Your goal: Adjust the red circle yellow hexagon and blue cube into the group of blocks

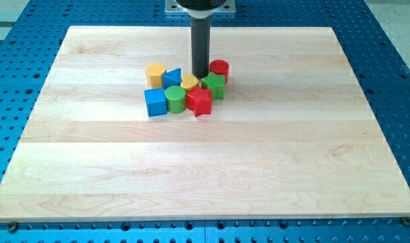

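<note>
While nudging: slow, short strokes keep the cluster tight.
Pincer: none; my tip [200, 75] sits just left of the red circle.
Red circle [219, 69]: right of hexagon.
Blue cube [155, 102]: left-front of hexagon, on the worktop [205, 169].

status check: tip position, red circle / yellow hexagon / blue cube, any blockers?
My tip down between red circle and yellow hexagon. Blue cube at cluster's left edge. All three near group; nothing blocking.

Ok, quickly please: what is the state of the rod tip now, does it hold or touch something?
My tip: no gripper, holds nothing; it stands at the cluster's top edge, between the red circle and the yellow hexagon; contact cannot be told.
</note>
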